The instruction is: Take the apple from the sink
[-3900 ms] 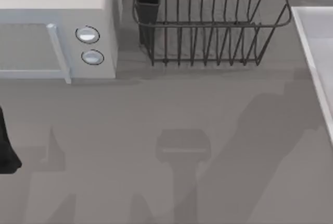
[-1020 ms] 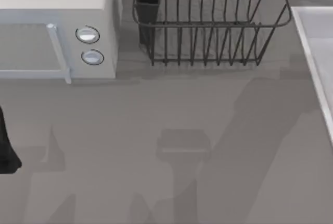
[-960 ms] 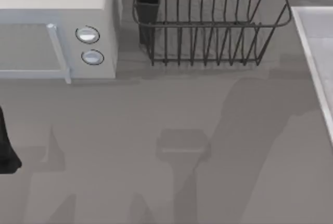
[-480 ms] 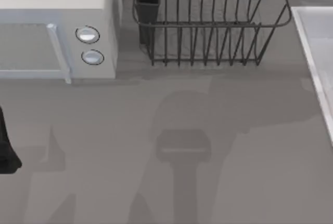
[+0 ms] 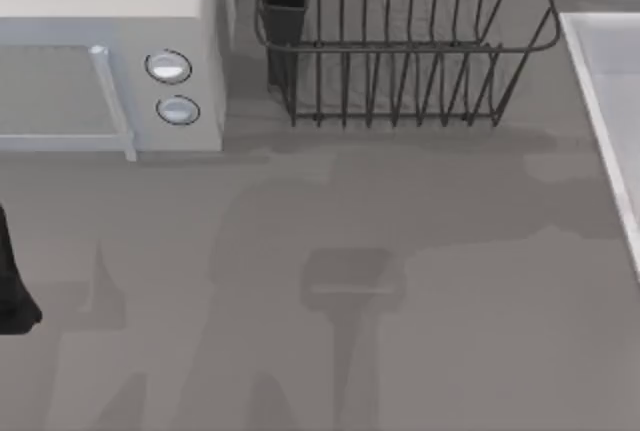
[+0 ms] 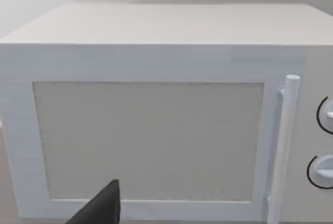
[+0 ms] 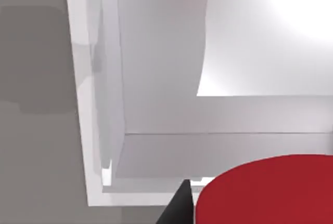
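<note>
A smooth grey table (image 5: 330, 351) is lying bare across its middle and near side in the top view, with soft shadows crossing it, so the widest open room is there. Along the far edge a boxy off-white microwave (image 5: 110, 61) is sitting at the left, with its flat door, slim upright handle and two round dials facing the open middle, and beside it a dark wire dish rack (image 5: 400, 41) with thin bars is standing. At the right edge the sink (image 5: 600, 101) is showing a pale raised rim running toward the near side. The left arm is resting at the table's left edge as a black shape; in the left wrist view a black fingertip (image 6: 101, 208) is pointing at the microwave door, and I cannot tell how that gripper is set. In the right wrist view the apple (image 7: 270, 190), a smooth bright red ball, is sitting close against a black finger (image 7: 179, 206) above the sink's smooth white wall and rim corner; the right gripper is pinching it.
</note>
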You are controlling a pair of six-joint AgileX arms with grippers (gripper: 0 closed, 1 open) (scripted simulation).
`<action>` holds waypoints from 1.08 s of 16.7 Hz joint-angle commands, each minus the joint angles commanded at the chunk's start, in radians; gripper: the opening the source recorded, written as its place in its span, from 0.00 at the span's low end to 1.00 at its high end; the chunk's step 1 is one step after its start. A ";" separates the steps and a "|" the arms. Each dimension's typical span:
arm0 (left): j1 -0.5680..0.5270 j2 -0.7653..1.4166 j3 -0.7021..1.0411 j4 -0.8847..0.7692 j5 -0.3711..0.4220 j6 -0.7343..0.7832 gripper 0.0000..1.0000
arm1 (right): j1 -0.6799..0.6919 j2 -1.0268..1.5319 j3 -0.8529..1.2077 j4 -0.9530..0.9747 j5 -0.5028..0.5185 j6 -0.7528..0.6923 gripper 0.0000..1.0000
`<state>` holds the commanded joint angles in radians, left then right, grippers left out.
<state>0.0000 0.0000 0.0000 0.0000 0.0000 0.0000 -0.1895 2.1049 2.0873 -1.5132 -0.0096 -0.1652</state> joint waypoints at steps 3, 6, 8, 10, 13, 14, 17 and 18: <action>0.000 0.000 0.000 0.000 0.000 0.000 1.00 | 0.180 -0.097 -0.154 0.041 0.003 0.176 0.00; 0.000 0.000 0.000 0.000 0.000 0.000 1.00 | 0.389 -0.207 -0.335 0.089 0.006 0.379 0.00; 0.000 0.000 0.000 0.000 0.000 0.000 1.00 | 0.490 -0.270 -0.433 0.116 0.008 0.479 0.00; 0.000 0.000 0.000 0.000 0.000 0.000 1.00 | 0.547 -0.313 -0.490 0.135 0.010 0.536 0.00; 0.000 0.000 0.000 0.000 0.000 0.000 1.00 | 0.563 -0.325 -0.506 0.140 0.010 0.552 0.00; 0.000 0.000 0.000 0.000 0.000 0.000 1.00 | 0.563 -0.325 -0.506 0.140 0.010 0.552 0.00; 0.000 0.000 0.000 0.000 0.000 0.000 1.00 | 0.560 -0.318 -0.519 0.154 0.008 0.553 0.00; 0.000 0.000 0.000 0.000 0.000 0.000 1.00 | 0.560 -0.314 -0.542 0.177 0.008 0.553 0.00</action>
<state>0.0000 0.0000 0.0000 0.0000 0.0000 0.0000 0.3706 1.7909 1.5452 -1.3363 -0.0014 0.3878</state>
